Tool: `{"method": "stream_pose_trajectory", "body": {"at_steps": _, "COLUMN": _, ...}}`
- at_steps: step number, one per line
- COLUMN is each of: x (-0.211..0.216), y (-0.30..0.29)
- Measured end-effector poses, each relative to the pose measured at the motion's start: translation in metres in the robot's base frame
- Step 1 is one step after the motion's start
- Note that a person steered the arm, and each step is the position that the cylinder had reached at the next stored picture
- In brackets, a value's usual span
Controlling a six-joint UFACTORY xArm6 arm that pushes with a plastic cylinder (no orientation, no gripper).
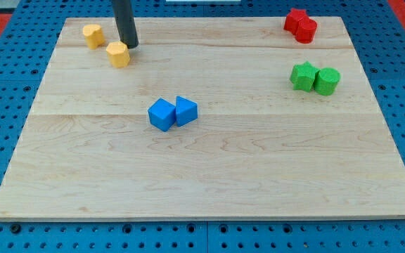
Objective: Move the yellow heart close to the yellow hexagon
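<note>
The yellow heart point(93, 34) lies near the board's top left corner. The yellow hexagon point(119, 53) lies a short way to its lower right, with a small gap between them. My tip point(130, 46) rests on the board just to the upper right of the yellow hexagon, touching or almost touching it. The rod rises out of the view's top. The tip is on the far side of the hexagon from the heart.
A blue cube point(162, 114) and a blue wedge-like block point(185, 111) touch near the board's middle. A red star point(295, 20) and a red round block point(306, 30) sit at top right. A green star point(302, 75) and a green round block point(327, 81) sit below them.
</note>
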State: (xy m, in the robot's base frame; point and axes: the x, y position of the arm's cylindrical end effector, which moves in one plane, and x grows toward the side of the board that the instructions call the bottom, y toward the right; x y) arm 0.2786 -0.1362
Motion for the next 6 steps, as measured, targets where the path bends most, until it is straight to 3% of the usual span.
{"method": "stream_pose_trajectory", "body": {"at_steps": 2, "x": -0.087, "y": -0.035}}
{"method": "stream_pose_trajectory", "body": {"at_steps": 3, "x": -0.087, "y": -0.047}}
{"method": "stream_pose_trajectory", "body": {"at_steps": 5, "x": -0.077, "y": -0.135}}
{"method": "stream_pose_trajectory", "body": {"at_steps": 6, "x": -0.066, "y": -0.104}}
